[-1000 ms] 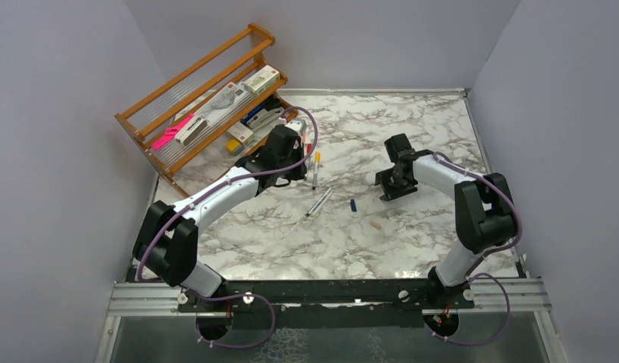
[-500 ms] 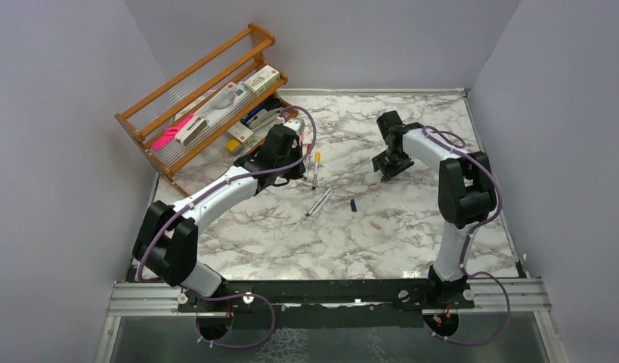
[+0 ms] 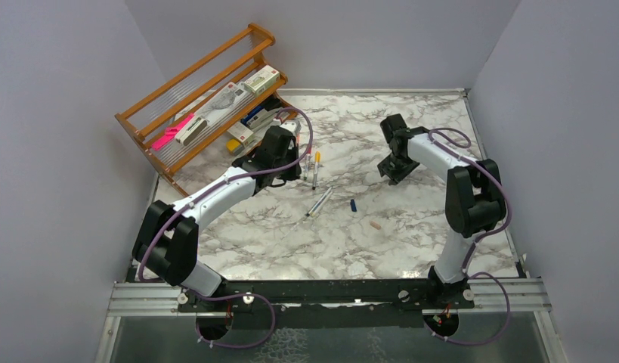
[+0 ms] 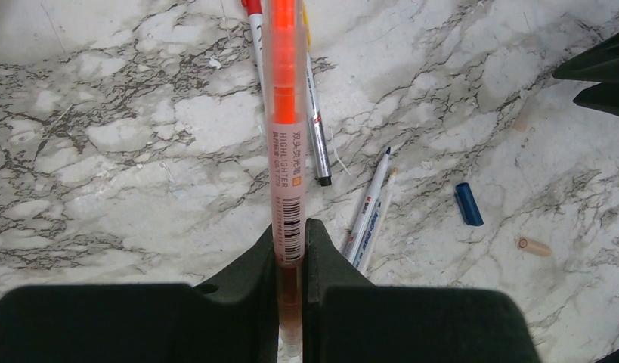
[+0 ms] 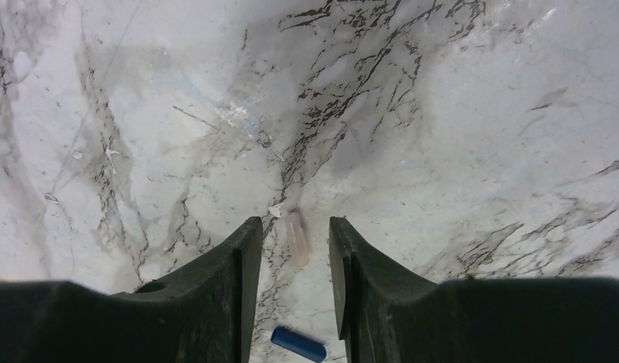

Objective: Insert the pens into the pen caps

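2 pens are capped already as far as the views show, and 1 pairing is being set up. The left gripper (image 4: pixel 291 227) sits in the lower middle of its wrist view with its fingers (image 4: pixel 249 272) pressed against the orange pen (image 4: pixel 285 113). They pinch it at the barcode end of the barrel, and the rest runs straight up and out of the top of the frame.

The right gripper (image 5: pixel 294 224) hangs low over the marble table (image 3: pixel 344 242). Its fingers (image 5: pixel 234 265) are spread, with a pale cap (image 5: pixel 297 240) lying on the marble between the tips. A gap shows on each side of the cap, so it is framed but not gripped.

The other pens lie loose in the middle of the table. A grey pen (image 4: pixel 314 128) with a blunt dark back end lies just right of the held one, and a red-ended pen (image 4: pixel 253 9) peeks in at the top edge. 2 white pens (image 4: pixel 369 215) lie side by side at centre right, their tips uncovered. A dark blue cap (image 4: pixel 468 204) and a pinkish cap (image 4: pixel 533 246) lie apart from every pen at the right of that view.

The coloured far ends of the grey and red-ended pens are caps. My reading is that the work is partway through. The pale cap has to be taken and joined to the orange pen, and the 2 white pens wait after that.
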Controlling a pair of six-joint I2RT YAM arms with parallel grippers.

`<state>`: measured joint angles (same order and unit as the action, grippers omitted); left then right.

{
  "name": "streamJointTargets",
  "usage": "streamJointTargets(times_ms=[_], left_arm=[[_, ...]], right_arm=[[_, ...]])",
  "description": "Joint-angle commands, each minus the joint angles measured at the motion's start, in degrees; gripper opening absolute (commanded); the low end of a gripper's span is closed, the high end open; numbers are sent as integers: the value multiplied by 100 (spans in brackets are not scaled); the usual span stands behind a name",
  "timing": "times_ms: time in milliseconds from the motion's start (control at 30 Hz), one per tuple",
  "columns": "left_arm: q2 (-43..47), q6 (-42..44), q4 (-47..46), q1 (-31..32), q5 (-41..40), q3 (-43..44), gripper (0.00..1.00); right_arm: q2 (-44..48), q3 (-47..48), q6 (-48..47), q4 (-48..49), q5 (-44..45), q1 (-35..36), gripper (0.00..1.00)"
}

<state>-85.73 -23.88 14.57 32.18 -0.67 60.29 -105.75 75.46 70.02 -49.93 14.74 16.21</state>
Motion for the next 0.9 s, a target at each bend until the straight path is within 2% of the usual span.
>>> streamJointTargets(times_ms=[0, 200, 867], left_arm=[[94, -11, -189, -37, 31, 11, 0], [105, 19, -173, -46, 44, 18, 0], [134, 26, -171, -114, 34, -57, 0]], right_arm=[[21, 18, -328, 86, 270, 133, 38], [-16, -200, -449, 442, 42, 274, 34], [-311, -401, -480, 441, -125, 370, 32]])
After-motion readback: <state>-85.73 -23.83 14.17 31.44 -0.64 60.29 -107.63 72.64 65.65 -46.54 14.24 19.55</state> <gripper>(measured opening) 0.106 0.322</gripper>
